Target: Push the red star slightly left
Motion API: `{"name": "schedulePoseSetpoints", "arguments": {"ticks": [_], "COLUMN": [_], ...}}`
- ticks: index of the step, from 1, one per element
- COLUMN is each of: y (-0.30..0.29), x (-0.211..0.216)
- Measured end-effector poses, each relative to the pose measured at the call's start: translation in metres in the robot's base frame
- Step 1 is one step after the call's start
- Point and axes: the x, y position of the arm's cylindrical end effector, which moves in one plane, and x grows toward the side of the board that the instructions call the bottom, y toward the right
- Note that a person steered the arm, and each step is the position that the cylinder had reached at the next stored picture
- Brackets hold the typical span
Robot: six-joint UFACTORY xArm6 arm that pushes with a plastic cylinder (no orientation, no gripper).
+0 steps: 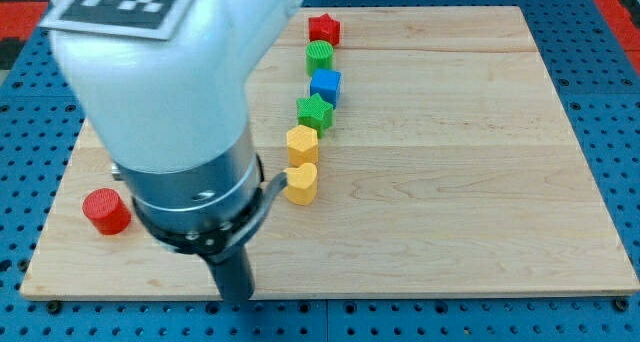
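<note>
Near the view's top, just left of centre: the red star [323,28] lies flat on the tabletop [470,172], close to its far edge.
Red star's place in the row: it heads a slightly curved line of six blocks that runs down toward the view's bottom.
Next block down: a green cylinder [319,57], just beside the star and a little to its left.
Third in line: a blue cube [325,85], just beside the green cylinder.
Fourth in line: a green star [314,111], touching or nearly touching the cube; I cannot tell which.
Fifth in line: a yellow hexagon-like block [302,143].
Sixth in line: a yellow heart [300,182], just below the hexagon block.
Tool: the dark rod drops from the big white and grey arm housing at the view's left, and my tip [233,297] sits near the tabletop's bottom edge.
Tool state: a plain rod with nothing that opens or closes; it touches no block.
Red star relative to tool: well apart, the star far up and to the right of my tip, with the whole row between.
Nearest block to tip: the yellow heart, up and right of it.
Off by itself: a red cylinder [105,211] near the tabletop's left edge, left of the arm.
</note>
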Motion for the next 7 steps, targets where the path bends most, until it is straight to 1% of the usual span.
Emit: {"name": "schedulePoseSetpoints", "arguments": {"ticks": [3, 5, 7], "y": [-0.004, 0.088, 0.1], "x": [0.0, -0.01, -0.01]}}
